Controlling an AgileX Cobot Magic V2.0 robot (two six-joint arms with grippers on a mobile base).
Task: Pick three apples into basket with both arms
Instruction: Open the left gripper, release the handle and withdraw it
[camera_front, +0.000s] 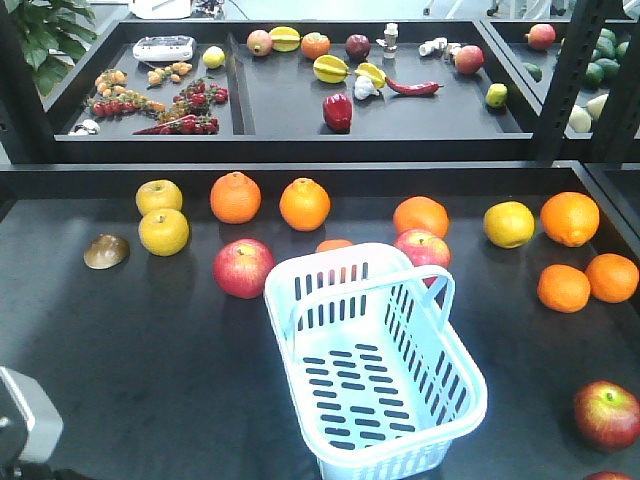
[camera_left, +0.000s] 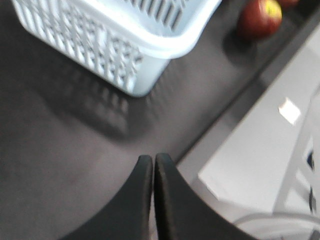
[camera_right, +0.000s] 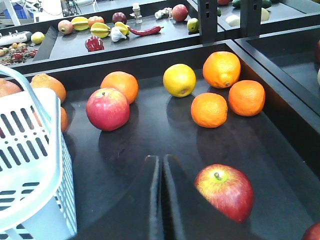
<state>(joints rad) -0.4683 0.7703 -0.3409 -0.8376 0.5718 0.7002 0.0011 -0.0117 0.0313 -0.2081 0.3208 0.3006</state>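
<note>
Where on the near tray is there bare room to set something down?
Widest bare patch: front-left, bordered by the brown object, the left red apple and the basket. A narrower gap lies between the basket and the near-right apple. The back row of oranges behind the basket is crowded.

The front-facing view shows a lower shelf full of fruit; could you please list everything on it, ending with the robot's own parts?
basket: one, pale blue, centre, empty.
red apples: three whole, dark red; one left of the basket, one behind it, one front right; a fourth peeks in at the bottom edge.
oranges: seven, orange; along the back and right, one partly hidden behind the basket.
yellow fruits: three, yellow; two back left, one back right.
brown lump: one, brown, far left.
left gripper: black fingers shut, near the basket's corner.
right gripper: black fingers shut, beside the front-right apple.
</note>
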